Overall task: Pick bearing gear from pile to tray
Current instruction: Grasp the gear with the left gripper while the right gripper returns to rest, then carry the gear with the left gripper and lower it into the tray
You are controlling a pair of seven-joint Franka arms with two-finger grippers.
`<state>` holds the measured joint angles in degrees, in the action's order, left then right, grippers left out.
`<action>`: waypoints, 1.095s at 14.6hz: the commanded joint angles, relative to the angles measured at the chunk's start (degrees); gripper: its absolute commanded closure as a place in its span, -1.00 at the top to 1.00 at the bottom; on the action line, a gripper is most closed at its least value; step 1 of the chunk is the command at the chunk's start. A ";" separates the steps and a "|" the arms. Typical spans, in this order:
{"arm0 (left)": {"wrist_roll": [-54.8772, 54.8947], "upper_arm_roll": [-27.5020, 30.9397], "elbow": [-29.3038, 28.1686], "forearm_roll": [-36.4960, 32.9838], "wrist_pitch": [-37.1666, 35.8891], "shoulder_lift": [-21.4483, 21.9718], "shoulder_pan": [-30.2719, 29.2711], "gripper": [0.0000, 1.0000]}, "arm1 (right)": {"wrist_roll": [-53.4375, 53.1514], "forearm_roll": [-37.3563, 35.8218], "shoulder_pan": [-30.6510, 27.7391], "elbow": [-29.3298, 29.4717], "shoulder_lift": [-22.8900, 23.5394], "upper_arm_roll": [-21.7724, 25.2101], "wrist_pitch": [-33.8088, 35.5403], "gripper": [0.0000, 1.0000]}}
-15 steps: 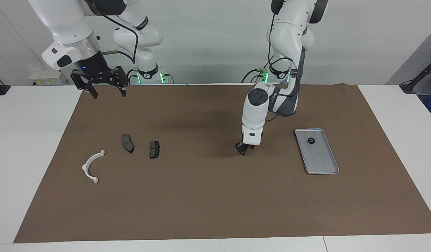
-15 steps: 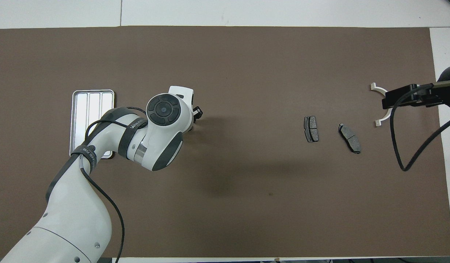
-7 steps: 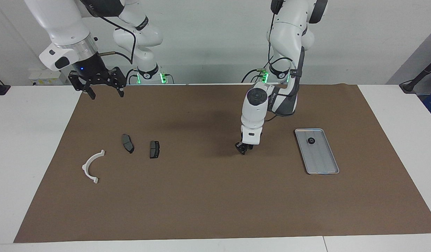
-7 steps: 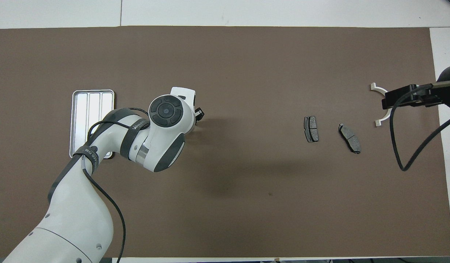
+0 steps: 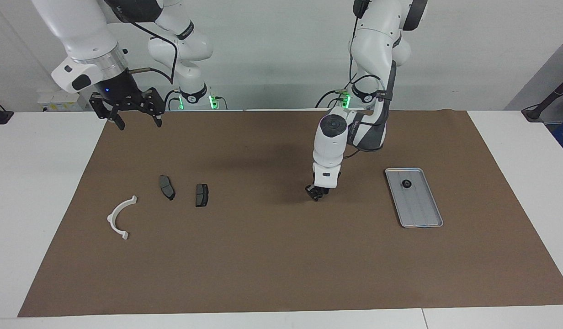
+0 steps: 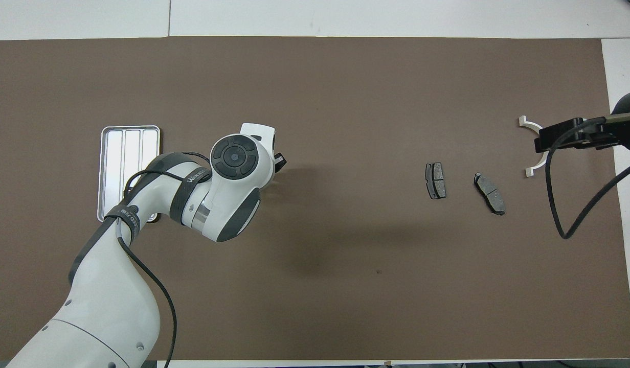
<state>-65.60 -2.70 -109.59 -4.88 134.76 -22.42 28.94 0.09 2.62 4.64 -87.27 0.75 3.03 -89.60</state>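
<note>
The silver tray [image 5: 421, 210] lies on the brown mat toward the left arm's end, with a small black ring [image 5: 406, 183] in its end nearer the robots. In the overhead view the left arm hides that end of the tray [image 6: 123, 148]. The pile lies toward the right arm's end: a white half-ring arc [image 5: 119, 217] and two dark brake pads [image 5: 167, 187] [image 5: 201, 194]. My left gripper [image 5: 314, 194] hangs low over bare mat between the tray and the pile. My right gripper [image 5: 139, 122] is open, empty and raised high over the pile.
In the overhead view the right gripper [image 6: 565, 138] covers part of the white arc [image 6: 534, 166]; the pads [image 6: 435, 180] [image 6: 490, 192] show fully. White table borders the mat [image 5: 281, 256] on all sides.
My left gripper has shifted a little away from the tray, toward the pile. My right gripper held still.
</note>
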 commanded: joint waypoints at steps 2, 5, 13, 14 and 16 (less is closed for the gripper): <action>-0.33 0.77 -0.11 -0.30 -1.50 0.97 0.06 -1.00 | 1.40 -0.95 -0.86 -0.79 -0.32 -0.49 -1.19 1.00; 6.33 1.11 2.63 -0.39 -8.09 3.59 -3.00 -1.00 | 1.58 -1.04 -1.13 -0.70 -0.23 -0.49 -1.19 1.00; 42.87 0.85 -1.50 1.09 -12.34 11.08 -23.03 -1.00 | 1.31 -1.47 -1.66 -0.53 0.39 -0.49 -1.28 1.00; 47.27 0.94 -1.50 3.19 -10.76 10.91 -24.97 -1.00 | 1.40 -1.47 -1.65 -0.53 0.47 -0.49 -1.19 1.00; 50.82 0.94 -1.41 3.91 -8.47 10.12 -27.09 -1.00 | 1.40 -1.48 -1.74 -0.62 0.48 -0.49 -1.19 1.00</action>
<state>-18.65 -1.05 -110.00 -2.30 123.33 -12.12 3.78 0.10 2.32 3.62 -87.28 1.35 3.05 -89.83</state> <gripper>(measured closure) 0.762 0.000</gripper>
